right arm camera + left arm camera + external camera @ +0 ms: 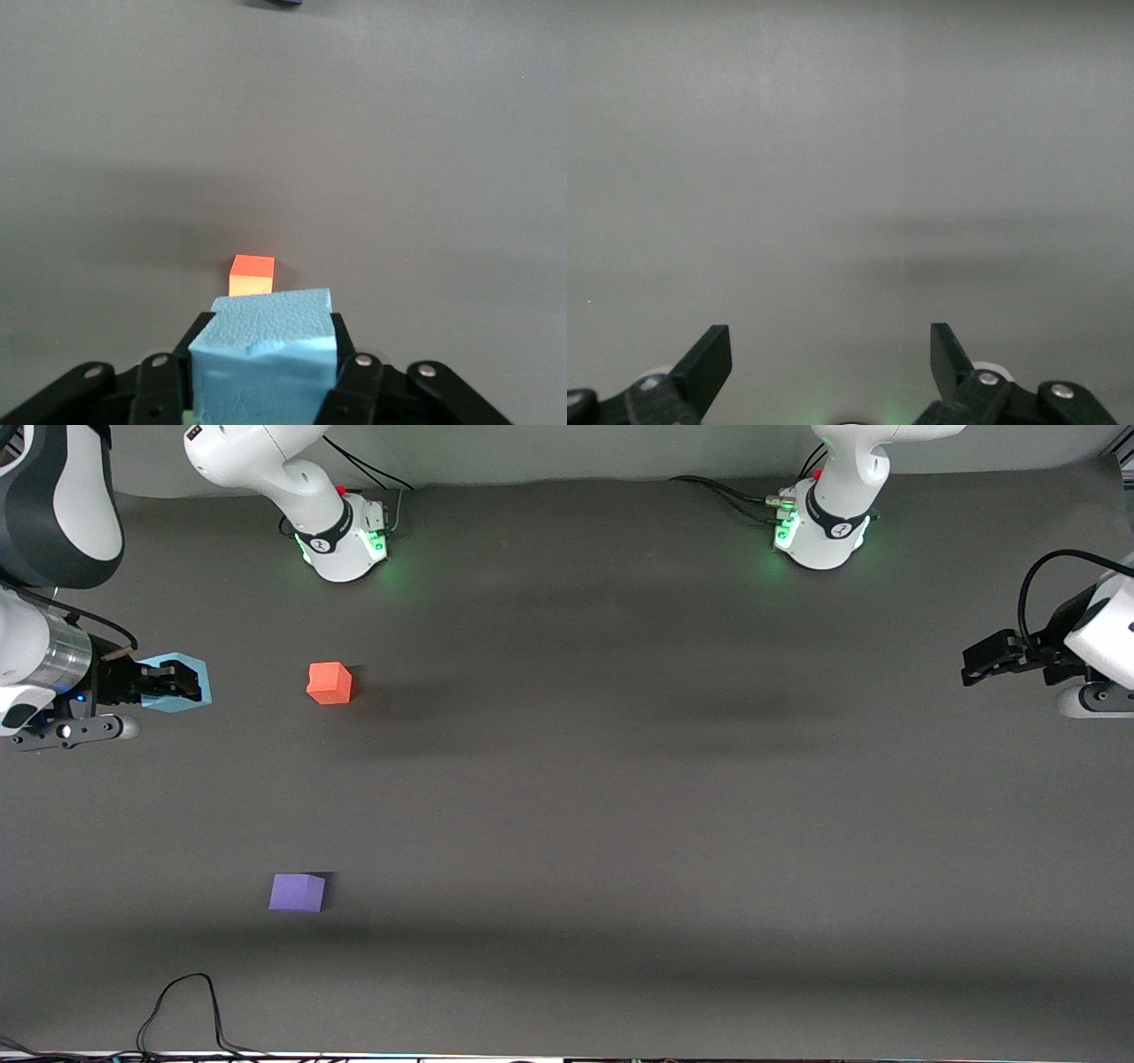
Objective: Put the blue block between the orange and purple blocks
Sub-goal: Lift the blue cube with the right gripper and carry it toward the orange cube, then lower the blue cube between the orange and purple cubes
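My right gripper [182, 683] is shut on the blue block [180, 667] and holds it in the air at the right arm's end of the table, beside the orange block [330, 683]. In the right wrist view the blue block [266, 354] sits between the fingers, with the orange block [252, 274] ahead of it and a sliver of the purple block [285, 3] at the frame edge. The purple block [297, 892] lies nearer the front camera than the orange one. My left gripper [970, 671] is open and empty at the left arm's end; its fingers [709, 363] show bare table between them.
Both arm bases [341, 545] stand along the table's edge farthest from the front camera. A black cable [182, 1010] loops on the table edge nearest the front camera. Bare table lies between the blocks and the left arm's end.
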`<act>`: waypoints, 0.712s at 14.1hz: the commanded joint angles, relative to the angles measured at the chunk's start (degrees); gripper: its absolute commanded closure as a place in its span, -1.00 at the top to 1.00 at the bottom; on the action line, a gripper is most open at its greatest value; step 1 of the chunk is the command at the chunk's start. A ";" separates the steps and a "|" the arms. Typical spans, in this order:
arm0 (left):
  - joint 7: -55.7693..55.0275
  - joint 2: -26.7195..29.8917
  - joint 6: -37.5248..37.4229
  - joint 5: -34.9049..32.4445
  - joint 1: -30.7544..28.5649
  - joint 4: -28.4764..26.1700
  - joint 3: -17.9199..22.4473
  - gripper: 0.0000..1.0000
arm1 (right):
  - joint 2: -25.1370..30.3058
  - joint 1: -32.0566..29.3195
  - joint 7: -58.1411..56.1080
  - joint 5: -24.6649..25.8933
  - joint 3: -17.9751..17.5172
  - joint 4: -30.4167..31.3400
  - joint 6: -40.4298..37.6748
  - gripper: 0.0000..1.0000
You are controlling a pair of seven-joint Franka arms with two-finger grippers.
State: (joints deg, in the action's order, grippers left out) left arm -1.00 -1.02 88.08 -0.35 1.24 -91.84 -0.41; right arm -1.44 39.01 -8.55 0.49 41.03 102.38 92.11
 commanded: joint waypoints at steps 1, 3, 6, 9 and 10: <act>0.64 0.41 -0.81 0.17 0.26 -0.01 0.23 1.00 | -0.75 0.80 -0.24 0.13 -0.07 3.59 4.98 -0.63; 0.64 0.41 -0.63 0.17 0.35 0.08 0.23 1.00 | -1.02 0.89 0.28 -0.14 -0.07 10.17 14.37 -0.63; 0.64 0.41 -0.37 0.17 0.35 0.08 0.23 1.00 | -7.32 0.89 0.73 -5.11 -0.07 14.16 24.24 -0.63; 0.64 0.41 -0.28 0.17 0.35 0.17 0.23 1.00 | -13.13 0.72 -0.33 -12.26 -0.16 14.59 28.54 -0.63; 0.64 0.41 -0.19 0.17 0.35 0.17 0.23 1.00 | -14.63 0.80 -0.42 -12.44 -0.16 15.21 30.91 -0.63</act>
State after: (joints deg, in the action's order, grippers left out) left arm -1.00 -1.02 88.12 -0.34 1.25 -91.77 -0.44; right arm -13.02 39.48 -8.40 -9.56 40.58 117.72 119.77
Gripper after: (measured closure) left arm 0.000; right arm 0.445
